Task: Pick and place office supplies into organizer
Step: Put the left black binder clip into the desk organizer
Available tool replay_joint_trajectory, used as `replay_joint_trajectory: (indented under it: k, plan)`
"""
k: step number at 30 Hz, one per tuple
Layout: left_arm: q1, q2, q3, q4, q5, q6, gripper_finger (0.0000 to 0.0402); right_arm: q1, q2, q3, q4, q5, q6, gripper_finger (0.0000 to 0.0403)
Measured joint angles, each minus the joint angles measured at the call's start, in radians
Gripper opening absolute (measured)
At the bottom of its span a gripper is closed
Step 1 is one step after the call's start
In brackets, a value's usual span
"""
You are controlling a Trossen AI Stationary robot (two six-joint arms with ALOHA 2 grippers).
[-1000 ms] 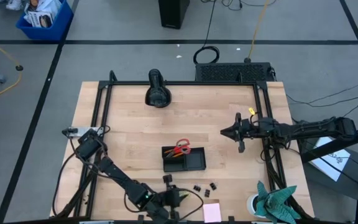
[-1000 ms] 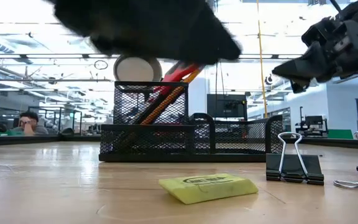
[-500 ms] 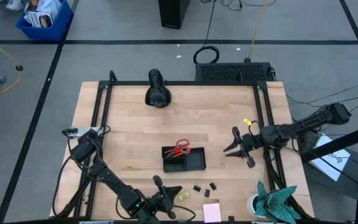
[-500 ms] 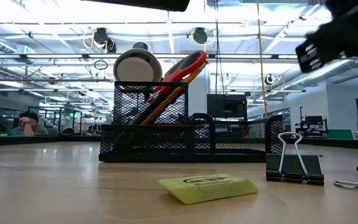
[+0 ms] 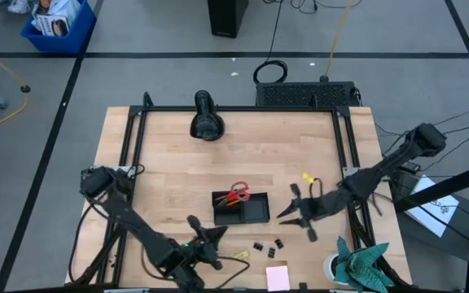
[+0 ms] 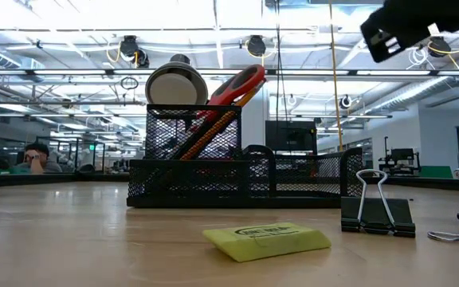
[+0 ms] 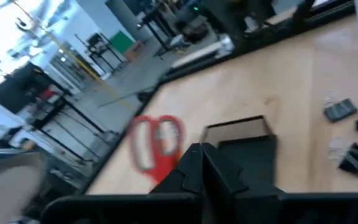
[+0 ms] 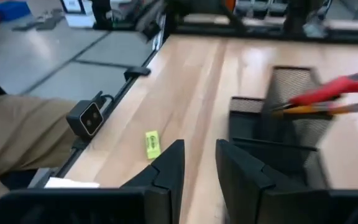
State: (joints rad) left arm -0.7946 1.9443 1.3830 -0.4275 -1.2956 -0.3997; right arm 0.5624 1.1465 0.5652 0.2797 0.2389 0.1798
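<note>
The light wooden counter (image 5: 177, 171) is bounded by a black frame and stands on a grey floor with dark lines. At counter centre sits the black mesh organizer (image 5: 240, 208), holding red-handled scissors (image 5: 237, 193) and orange pencils (image 6: 213, 127). At 6 o'clock of it lie binder clips (image 5: 268, 244), a yellow eraser (image 6: 267, 239) and a pink sticky-note pad (image 5: 278, 277). A black cylindrical device (image 5: 206, 116) stands at 12 o'clock. The left gripper (image 5: 212, 238), jaws closed and empty, hovers at 7 o'clock; the right gripper (image 5: 294, 213), jaws partly open and empty, at 3 o'clock.
</note>
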Motion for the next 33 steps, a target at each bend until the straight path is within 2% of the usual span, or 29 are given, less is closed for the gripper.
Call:
replay_joint_trajectory:
  k: [6, 10, 12, 14, 18, 22, 29, 33]
  plan:
    - [-0.094, -0.097, 0.000, -0.337, -0.118, -0.240, 0.0012, 0.047, 0.264, 0.157, -0.001, 0.002, 0.066, 0.0087]
    - [-0.123, -0.121, 0.000, -0.393, -0.144, -0.294, 0.0015, 0.087, 0.391, 0.222, -0.001, 0.115, 0.086, 0.0089]
    - [-0.131, -0.121, 0.000, -0.392, -0.139, -0.270, 0.0011, 0.095, 0.437, 0.239, 0.001, 0.198, 0.113, 0.0100]
    - [-0.138, -0.121, 0.000, -0.392, -0.118, -0.234, 0.0005, 0.094, 0.471, 0.243, 0.016, 0.236, 0.157, 0.0117]
    - [-0.137, -0.121, 0.000, -0.391, -0.090, -0.212, 0.0008, 0.087, 0.515, 0.243, 0.031, 0.226, 0.233, 0.0155]
    - [-0.136, -0.121, 0.000, -0.392, -0.053, -0.212, 0.0020, 0.086, 0.534, 0.243, 0.042, 0.166, 0.282, 0.0182]
    - [-0.133, -0.121, 0.000, -0.391, -0.049, -0.185, 0.0003, 0.095, 0.538, 0.243, 0.037, 0.151, 0.333, 0.0189]
    - [-0.123, -0.121, 0.000, -0.391, -0.049, -0.186, 0.0015, 0.108, 0.539, 0.243, 0.037, 0.151, 0.338, 0.0185]
